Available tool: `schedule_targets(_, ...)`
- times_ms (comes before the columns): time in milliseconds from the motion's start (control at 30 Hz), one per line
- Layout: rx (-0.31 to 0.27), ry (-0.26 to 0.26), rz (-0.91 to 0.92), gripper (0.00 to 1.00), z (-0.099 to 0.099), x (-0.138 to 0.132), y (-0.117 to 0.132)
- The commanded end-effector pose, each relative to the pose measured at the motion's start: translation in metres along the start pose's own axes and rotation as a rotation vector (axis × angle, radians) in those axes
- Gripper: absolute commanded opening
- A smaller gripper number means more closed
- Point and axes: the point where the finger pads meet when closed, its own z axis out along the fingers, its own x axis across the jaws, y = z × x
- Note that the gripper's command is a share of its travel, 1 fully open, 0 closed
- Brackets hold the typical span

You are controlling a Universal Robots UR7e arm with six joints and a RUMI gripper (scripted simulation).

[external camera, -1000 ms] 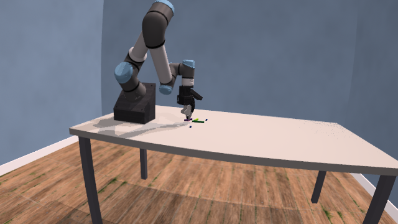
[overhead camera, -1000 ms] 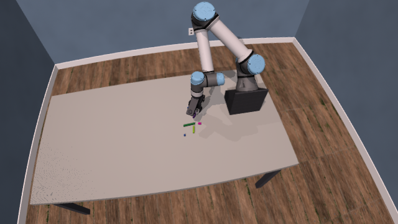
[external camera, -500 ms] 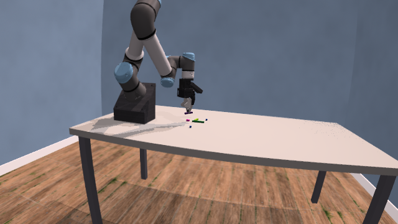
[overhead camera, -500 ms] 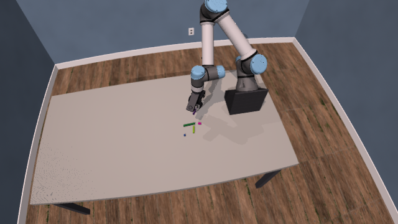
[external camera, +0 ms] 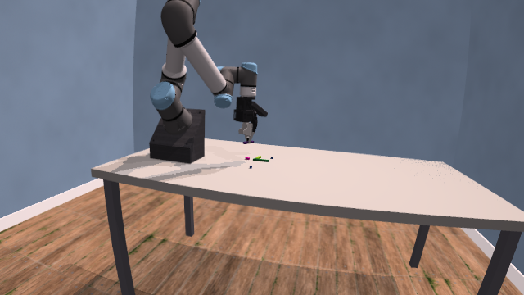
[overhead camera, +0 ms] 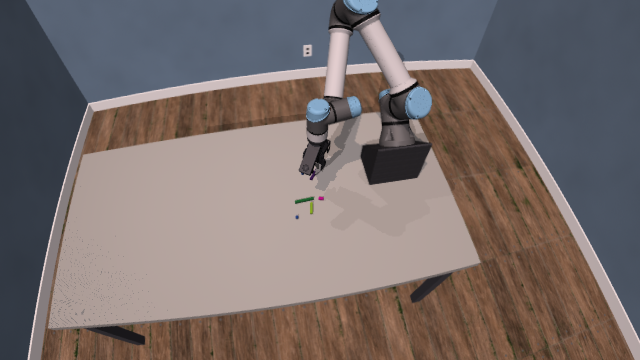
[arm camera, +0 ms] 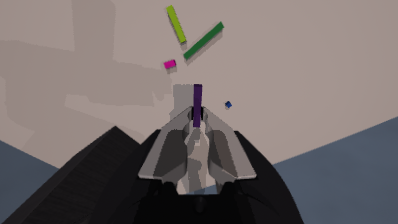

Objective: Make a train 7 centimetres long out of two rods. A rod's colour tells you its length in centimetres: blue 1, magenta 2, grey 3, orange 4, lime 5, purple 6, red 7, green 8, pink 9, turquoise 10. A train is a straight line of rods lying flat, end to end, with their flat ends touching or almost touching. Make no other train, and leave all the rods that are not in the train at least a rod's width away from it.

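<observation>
My gripper (overhead camera: 311,171) is shut on a purple rod (arm camera: 197,104), which sticks out past the fingertips a little above the table. The rod also shows in the top and exterior views (overhead camera: 312,175) (external camera: 248,142). Ahead of it lie a magenta rod (arm camera: 170,64), a lime rod (arm camera: 176,24) and a green rod (arm camera: 203,40), close together but not in one line. A small blue rod (arm camera: 228,104) lies just right of the purple rod's tip. Another blue rod (overhead camera: 297,217) lies beyond the green rod (overhead camera: 304,200) and lime rod (overhead camera: 311,207).
The arm's black base block (overhead camera: 395,161) stands on the table behind the gripper. The rods sit near the table's middle, far from its edges.
</observation>
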Motion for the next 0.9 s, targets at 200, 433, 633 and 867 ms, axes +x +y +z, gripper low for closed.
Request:
schedule_targets(200,-0.001,-0.001,0.001,0.00,-0.004,0.000,0.000)
schedule_targets(433,-0.001,-0.001,-0.002,0.00,-0.004,0.000,0.000)
schedule_targets(633,-0.001,-0.002,-0.032,0.00,-0.004,0.005,0.002)
schedule_targets(867,0.002,-0.003,-0.137,0.00,-0.005,0.019,0.009)
